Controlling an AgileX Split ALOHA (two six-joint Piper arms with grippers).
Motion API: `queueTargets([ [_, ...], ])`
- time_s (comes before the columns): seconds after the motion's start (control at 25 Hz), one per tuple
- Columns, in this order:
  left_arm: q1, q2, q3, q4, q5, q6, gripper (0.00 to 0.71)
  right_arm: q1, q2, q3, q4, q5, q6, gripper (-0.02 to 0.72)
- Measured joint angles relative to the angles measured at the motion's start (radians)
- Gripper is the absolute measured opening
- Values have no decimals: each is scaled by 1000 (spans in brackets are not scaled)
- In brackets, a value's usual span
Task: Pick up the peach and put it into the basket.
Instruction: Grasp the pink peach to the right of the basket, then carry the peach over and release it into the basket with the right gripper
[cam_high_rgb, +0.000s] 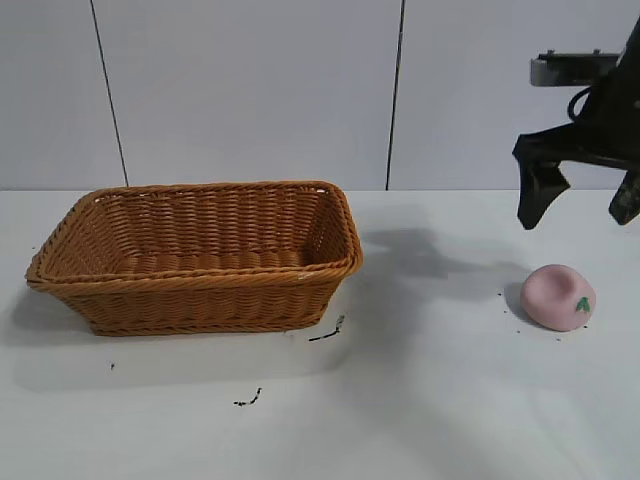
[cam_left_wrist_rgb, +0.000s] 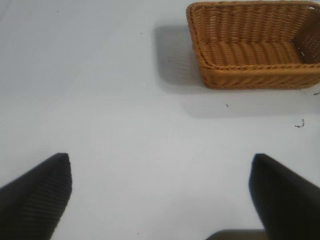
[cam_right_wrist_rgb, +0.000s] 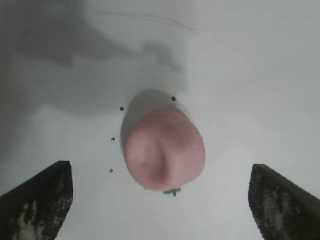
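The pale pink peach (cam_high_rgb: 558, 297) with a small green leaf mark lies on the white table at the right. It also shows in the right wrist view (cam_right_wrist_rgb: 164, 150). My right gripper (cam_high_rgb: 580, 208) hangs open above and a little behind the peach; in its wrist view the gripper (cam_right_wrist_rgb: 161, 167) has its fingers wide apart with the peach between and just ahead of them, untouched. The orange-brown wicker basket (cam_high_rgb: 60, 240) stands at the left, nothing visible inside it. It also shows in the left wrist view (cam_left_wrist_rgb: 210, 70). My left gripper (cam_left_wrist_rgb: 161, 162) is open over bare table, away from the basket, and out of the exterior view.
Small dark specks and scuff marks (cam_high_rgb: 326, 332) lie on the table in front of the basket and around the peach. A white panelled wall (cam_high_rgb: 250, 90) closes the back.
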Motion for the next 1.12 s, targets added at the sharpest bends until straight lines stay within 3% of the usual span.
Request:
queueTargets([
  [0.24, 0, 0, 0, 0, 0, 0, 693, 0, 61, -2, -2, -46, 24, 655],
  [0.44, 0, 0, 0, 0, 0, 0, 693, 0, 71, -2, 4, -14, 26, 641],
  [0.52, 0, 0, 0, 0, 0, 0, 693, 0, 71, -2, 5, -8, 26, 543],
  [0.68, 0, 0, 0, 0, 0, 0, 693, 0, 71, -8, -2, 3, 26, 74],
  [0.72, 0, 0, 0, 0, 0, 0, 693, 0, 70, -17, -2, 13, 26, 12],
  [0.88, 0, 0, 0, 0, 0, 0, 693, 0, 49, -88, -5, 98, 26, -17],
  [1.12, 0, 0, 0, 0, 0, 0, 693, 0, -44, -324, 14, 291, 26, -17],
])
